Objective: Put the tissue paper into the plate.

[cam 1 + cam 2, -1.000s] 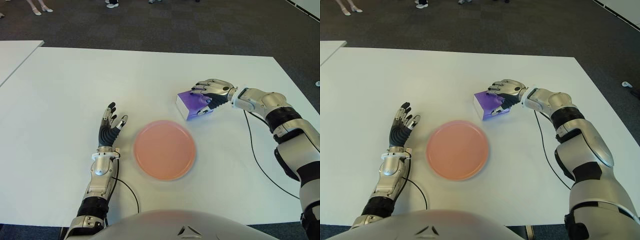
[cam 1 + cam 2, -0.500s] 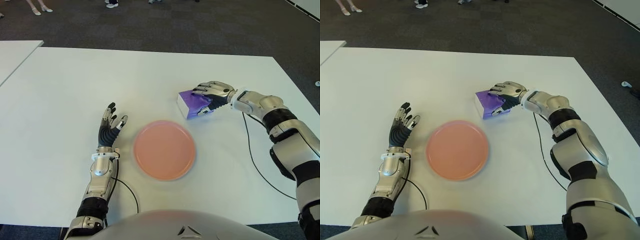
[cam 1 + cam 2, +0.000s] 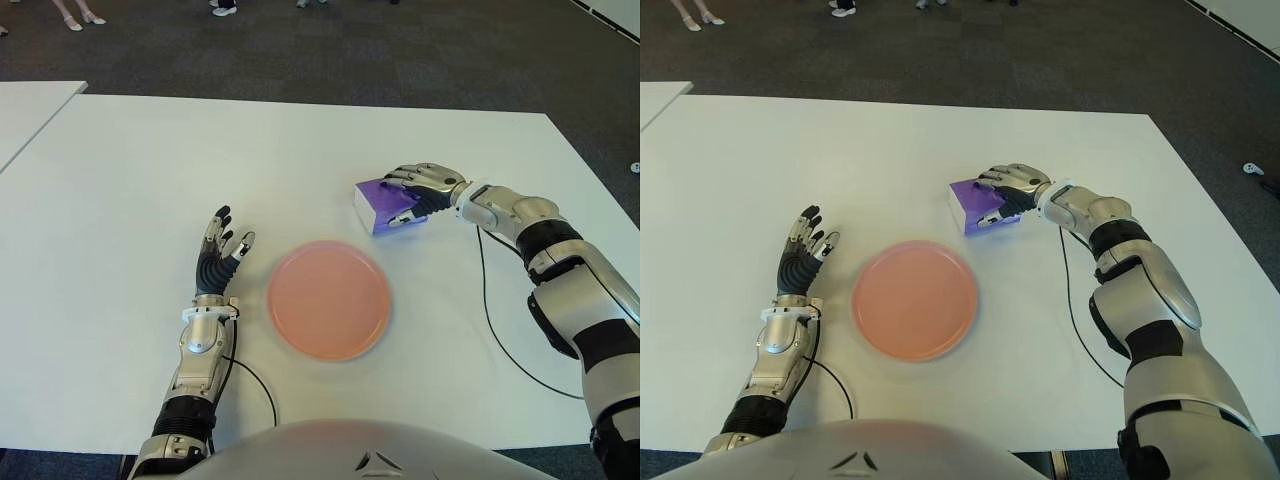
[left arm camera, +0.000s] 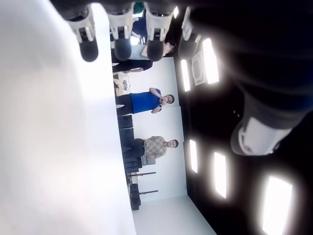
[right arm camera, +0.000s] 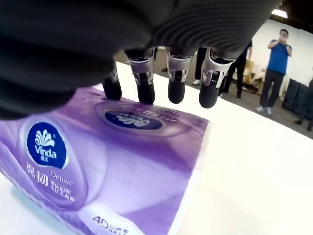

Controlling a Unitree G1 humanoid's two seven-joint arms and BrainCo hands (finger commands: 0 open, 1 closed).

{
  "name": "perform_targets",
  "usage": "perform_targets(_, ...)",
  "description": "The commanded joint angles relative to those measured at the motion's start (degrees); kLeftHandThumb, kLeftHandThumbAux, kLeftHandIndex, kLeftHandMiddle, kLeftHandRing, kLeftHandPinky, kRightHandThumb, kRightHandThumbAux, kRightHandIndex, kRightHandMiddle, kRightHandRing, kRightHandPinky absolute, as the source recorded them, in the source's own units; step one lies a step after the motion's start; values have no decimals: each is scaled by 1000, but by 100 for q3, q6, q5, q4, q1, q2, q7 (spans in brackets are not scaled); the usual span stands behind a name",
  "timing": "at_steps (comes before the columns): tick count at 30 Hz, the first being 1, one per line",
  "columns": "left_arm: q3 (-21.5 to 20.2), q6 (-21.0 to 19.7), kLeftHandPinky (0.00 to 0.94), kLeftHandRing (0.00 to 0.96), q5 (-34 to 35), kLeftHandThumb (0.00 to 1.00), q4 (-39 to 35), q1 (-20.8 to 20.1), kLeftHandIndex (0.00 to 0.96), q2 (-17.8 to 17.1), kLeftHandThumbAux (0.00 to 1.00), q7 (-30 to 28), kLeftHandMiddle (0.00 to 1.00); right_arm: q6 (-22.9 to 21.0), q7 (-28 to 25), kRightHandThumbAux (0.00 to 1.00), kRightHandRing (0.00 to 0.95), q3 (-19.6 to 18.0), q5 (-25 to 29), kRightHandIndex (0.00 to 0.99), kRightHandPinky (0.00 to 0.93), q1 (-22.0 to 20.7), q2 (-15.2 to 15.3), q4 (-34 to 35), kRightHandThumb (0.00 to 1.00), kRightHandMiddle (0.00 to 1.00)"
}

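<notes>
A purple tissue pack [image 3: 376,204] lies on the white table [image 3: 150,160], beyond the right rim of the pink plate [image 3: 328,298]. My right hand [image 3: 415,190] is draped over the pack's right end. Its fingers [image 5: 176,85] press on the pack's top, and the thumb sits against the near side. The wrist view shows the pack's printed top [image 5: 122,161] filling the space under the palm. The plate holds nothing. Left of the plate, my left hand [image 3: 222,250] stays idle with its fingers spread.
A black cable [image 3: 500,320] runs over the table from my right forearm towards the front edge. Another white table [image 3: 30,110] stands at the far left. People stand on the dark carpet beyond the far edge.
The right hand has shifted a little and the tissue pack is in almost the same place, while the forearm has swung closer to me. The left hand has not moved.
</notes>
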State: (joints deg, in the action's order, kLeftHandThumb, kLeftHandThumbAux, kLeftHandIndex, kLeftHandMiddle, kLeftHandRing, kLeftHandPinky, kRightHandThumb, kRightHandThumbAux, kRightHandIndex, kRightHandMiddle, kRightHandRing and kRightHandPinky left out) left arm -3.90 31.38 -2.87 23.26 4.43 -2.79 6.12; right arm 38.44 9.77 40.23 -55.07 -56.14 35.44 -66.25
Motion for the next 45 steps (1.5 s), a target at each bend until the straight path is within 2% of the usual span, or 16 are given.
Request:
perform_targets(1, -3, -164, 0, 0, -85, 0, 214, 300, 0, -12, 538, 20, 0, -48, 12, 164, 0, -59, 103, 0, 0, -23, -78, -118, 440, 0)
perform_targets(8, 7, -190, 0, 0, -168, 0, 173, 346, 0, -9, 542, 70, 0, 37, 121, 152, 0, -85, 145, 0, 0, -33, -70, -146, 441, 0)
perform_targets(25, 16, -367, 0, 0, -237, 0, 102, 370, 0, 25, 555, 149, 0, 123, -156, 147, 0, -256, 487, 0, 0, 39, -105, -163, 438, 0)
perform_targets(45, 21, -311, 0, 0, -129, 0, 4, 445, 0, 37, 541, 65, 0, 164, -205, 154, 0, -197, 424, 0, 0, 59, -125, -129, 444, 0)
